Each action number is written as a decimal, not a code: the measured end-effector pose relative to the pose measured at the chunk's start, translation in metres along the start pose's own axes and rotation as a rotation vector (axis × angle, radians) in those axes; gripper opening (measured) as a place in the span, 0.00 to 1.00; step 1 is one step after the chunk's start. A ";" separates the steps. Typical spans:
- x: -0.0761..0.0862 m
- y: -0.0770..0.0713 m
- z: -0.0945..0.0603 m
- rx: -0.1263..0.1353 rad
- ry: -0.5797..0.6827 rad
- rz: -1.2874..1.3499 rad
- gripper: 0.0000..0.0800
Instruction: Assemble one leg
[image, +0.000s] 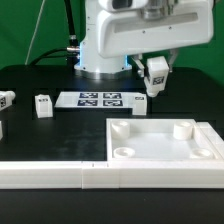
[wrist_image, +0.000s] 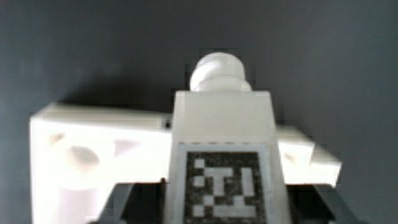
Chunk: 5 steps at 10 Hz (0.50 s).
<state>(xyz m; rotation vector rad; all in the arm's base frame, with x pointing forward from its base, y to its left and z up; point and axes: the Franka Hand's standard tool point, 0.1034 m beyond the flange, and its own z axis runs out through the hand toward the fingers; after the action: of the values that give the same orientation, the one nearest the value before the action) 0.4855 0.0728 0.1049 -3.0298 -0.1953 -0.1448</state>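
Observation:
My gripper (image: 155, 75) is shut on a small white leg (image: 156, 76) with a black-and-white tag, held in the air above and behind the big white square tray (image: 160, 158). In the wrist view the leg (wrist_image: 221, 130) fills the middle, tag face toward the camera, its rounded peg end pointing away. My dark fingers (wrist_image: 135, 200) press on both its sides. The tray (wrist_image: 80, 140) lies below the leg, with a corner socket showing. Another leg (image: 42, 106) stands on the table at the exterior view's left.
The marker board (image: 98, 99) lies flat behind the tray. More white parts (image: 6, 99) sit at the far left edge of the exterior view. A long white bar (image: 50, 172) borders the front. The robot base (image: 100, 55) stands behind.

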 end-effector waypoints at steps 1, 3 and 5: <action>-0.008 0.000 0.004 -0.010 0.034 -0.009 0.36; 0.000 0.011 0.000 -0.071 0.255 -0.020 0.36; 0.020 0.000 0.004 -0.074 0.328 -0.061 0.36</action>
<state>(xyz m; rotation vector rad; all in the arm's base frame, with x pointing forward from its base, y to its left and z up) 0.5056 0.0757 0.1030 -3.0143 -0.2583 -0.6603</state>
